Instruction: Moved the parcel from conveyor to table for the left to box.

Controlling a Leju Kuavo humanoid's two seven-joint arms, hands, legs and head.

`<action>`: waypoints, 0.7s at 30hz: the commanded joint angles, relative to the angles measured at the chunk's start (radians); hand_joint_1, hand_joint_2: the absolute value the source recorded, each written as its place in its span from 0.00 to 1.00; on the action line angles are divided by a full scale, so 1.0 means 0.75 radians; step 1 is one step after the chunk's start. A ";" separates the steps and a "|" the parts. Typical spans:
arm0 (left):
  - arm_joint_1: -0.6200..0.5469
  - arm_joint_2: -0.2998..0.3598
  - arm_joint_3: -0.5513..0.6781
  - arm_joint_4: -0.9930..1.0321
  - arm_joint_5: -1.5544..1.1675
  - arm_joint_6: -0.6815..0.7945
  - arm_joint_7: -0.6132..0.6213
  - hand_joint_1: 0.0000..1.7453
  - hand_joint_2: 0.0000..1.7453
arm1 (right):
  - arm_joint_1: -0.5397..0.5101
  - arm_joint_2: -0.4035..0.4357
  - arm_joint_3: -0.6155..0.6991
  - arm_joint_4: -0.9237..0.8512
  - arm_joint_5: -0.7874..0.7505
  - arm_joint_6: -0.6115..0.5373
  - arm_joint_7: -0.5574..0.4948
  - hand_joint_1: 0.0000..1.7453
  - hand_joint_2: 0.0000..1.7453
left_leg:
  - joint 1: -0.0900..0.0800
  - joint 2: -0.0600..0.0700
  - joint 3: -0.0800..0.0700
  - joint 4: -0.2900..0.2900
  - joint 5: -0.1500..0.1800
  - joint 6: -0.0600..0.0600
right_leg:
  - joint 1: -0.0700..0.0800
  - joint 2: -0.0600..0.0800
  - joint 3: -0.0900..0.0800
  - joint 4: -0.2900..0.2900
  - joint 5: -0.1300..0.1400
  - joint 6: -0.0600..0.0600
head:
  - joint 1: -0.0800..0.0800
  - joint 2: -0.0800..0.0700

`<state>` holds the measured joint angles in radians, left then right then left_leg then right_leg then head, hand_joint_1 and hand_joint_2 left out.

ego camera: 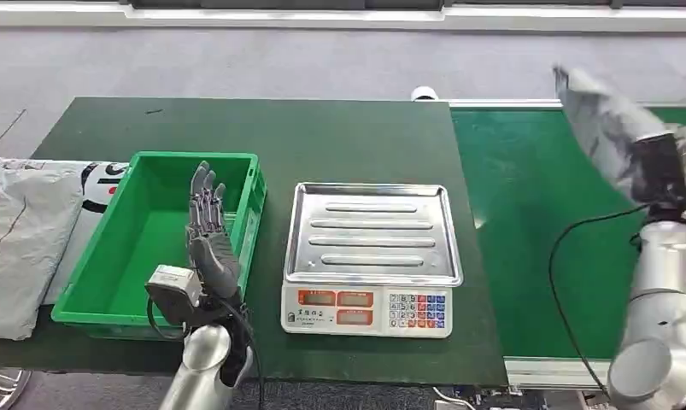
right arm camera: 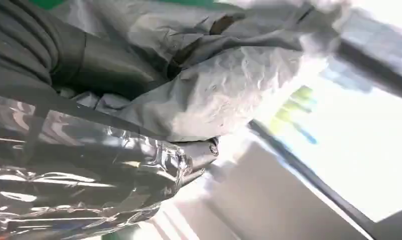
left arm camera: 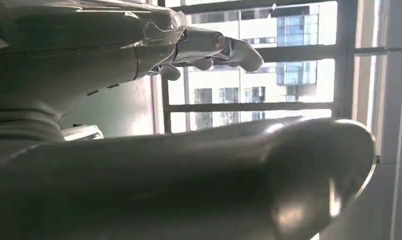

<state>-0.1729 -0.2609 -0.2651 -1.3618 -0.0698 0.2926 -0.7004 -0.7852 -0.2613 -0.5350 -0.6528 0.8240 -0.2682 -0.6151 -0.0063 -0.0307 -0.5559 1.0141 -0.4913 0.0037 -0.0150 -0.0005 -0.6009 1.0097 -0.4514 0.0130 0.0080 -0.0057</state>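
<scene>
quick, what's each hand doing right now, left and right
Left hand: open, fingers apart, holding nothing, raised over the green bin.
Right hand: holding the grey parcel above the conveyor.

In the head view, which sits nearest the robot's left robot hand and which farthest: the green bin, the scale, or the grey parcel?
1. Green bin: the left robot hand is raised at its right wall.
2. Scale: just right of the bin, mid-table.
3. Grey parcel: far right, held by the right robot hand above the conveyor.
</scene>
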 commanded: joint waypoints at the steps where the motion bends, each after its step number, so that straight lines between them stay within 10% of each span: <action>1: -0.108 -0.043 0.012 0.170 0.022 -0.027 0.003 0.00 0.00 | 0.491 0.165 0.560 -0.825 -0.067 -0.264 0.276 1.00 1.00 | 0.005 0.002 0.008 -0.005 -0.002 -0.002 | 0.005 -0.001 0.010 -0.006 -0.002 -0.002 | 0.000 0.000; 21: -0.148 -0.051 -0.055 0.257 0.039 -0.035 0.003 0.00 0.00 | 0.729 0.262 0.805 -1.090 0.013 -0.453 0.272 1.00 1.00 | 0.002 0.019 0.007 -0.003 -0.008 -0.003 | 0.001 0.015 0.002 -0.002 -0.002 -0.003 | 0.000 0.000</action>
<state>-0.2069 -0.2655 -0.2728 -1.2665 -0.0435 0.2666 -0.7008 -0.2386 -0.1411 -0.1060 -1.5119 0.8377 -0.5994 -0.3850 -0.0058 -0.0194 -0.5528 1.0130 -0.4971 0.0029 -0.0153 0.0098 -0.6012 1.0096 -0.4535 0.0120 0.0080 -0.0057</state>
